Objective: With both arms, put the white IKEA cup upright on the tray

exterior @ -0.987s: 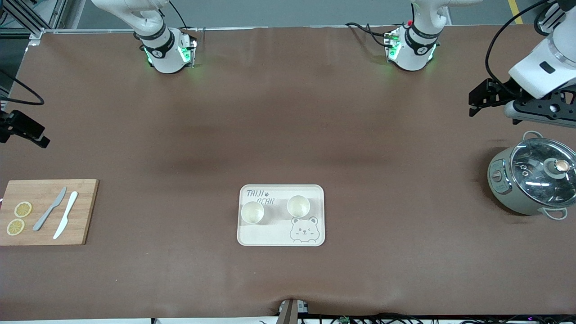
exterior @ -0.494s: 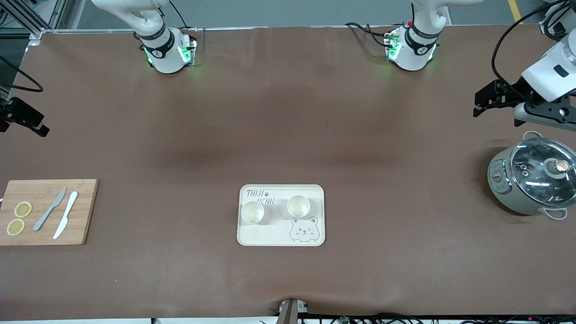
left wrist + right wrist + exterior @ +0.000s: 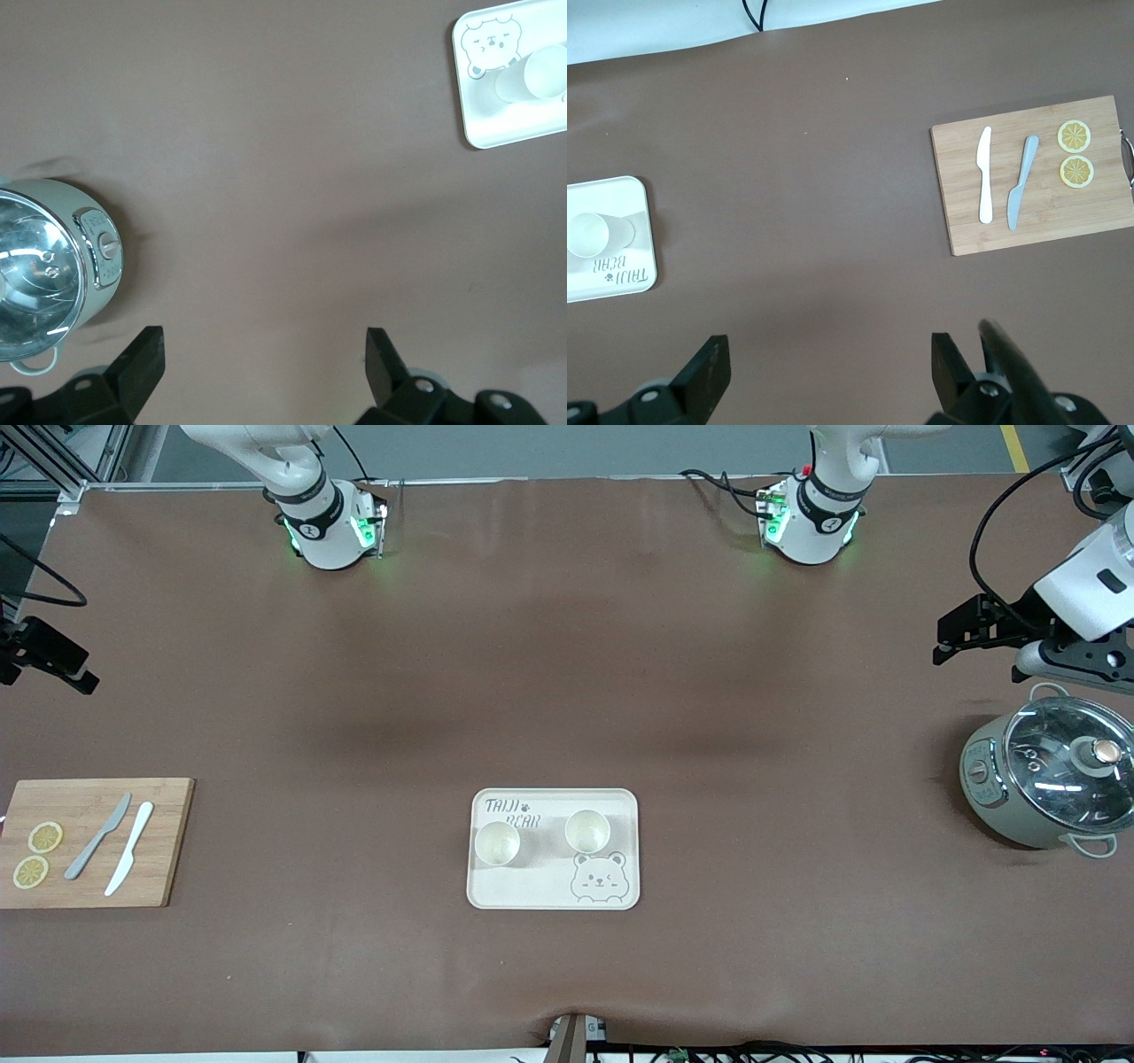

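Jaws: right gripper (image 3: pixel 828 372) empty, jaws wide apart, hanging over bare counter (image 3: pixel 567 646) at the right arm's end. Left gripper (image 3: pixel 266 363) likewise empty, jaws apart, over bare counter next to the pot (image 3: pixel 1045 779). Neither is anywhere near the tray; both arms look parked.

Going across from the right arm's end:
- cutting board (image 3: pixel 168 841) w/ two lemon slices (image 3: pixel 37 855), grey knife (image 3: pixel 97 837), white knife (image 3: pixel 129 849).
- tray (image 3: pixel 549 895) mid-counter, nearer the front cam than both bases. Two white cups on it, both upright, mouths up: one cup (image 3: pixel 497 843) toward the right arm's end, other cup (image 3: pixel 587 831) toward the left arm's end, beside each other, not touching.
- pot w/ glass lid, at the left arm's end.

Judgement: placement appears done.

Handling (est.): cups small, light, stiff, smooth-walled, so prob. slippery; material unclear, treat as breakable. Best hold = across the wall just under the rim, one finger inside and one out, or pinch the body from the sides.

Not clear: right gripper mostly cut off at front-view edge. Each wrist view catches only one cup, tray cropped. Tray lettering partly covered by cups. Cup contents can't be made out.
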### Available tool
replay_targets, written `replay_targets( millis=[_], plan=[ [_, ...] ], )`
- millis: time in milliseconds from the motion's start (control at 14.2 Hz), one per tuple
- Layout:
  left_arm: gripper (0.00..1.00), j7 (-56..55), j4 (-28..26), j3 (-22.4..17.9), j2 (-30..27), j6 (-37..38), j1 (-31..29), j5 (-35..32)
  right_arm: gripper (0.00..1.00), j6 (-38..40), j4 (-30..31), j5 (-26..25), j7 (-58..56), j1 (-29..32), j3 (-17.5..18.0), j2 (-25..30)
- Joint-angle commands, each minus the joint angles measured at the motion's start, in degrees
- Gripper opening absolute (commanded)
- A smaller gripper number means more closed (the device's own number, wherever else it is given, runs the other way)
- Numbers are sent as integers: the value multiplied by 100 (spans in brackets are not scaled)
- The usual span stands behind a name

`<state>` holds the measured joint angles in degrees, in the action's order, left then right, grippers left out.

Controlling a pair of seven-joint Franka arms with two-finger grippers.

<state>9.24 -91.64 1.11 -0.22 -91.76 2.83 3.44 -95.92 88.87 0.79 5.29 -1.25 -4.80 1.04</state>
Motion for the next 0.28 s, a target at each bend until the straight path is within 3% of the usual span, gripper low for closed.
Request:
replay_targets(
  millis=[0, 212],
  plan=[
    [100, -10, 67, -23, -13, -35, -19, 113, 100, 38, 166, 0, -55, 107, 85, 169],
    [100, -36, 67, -23, -4, -26, -11, 78, 100, 169, 157, -26, -63, 98, 85, 169]
  ],
)
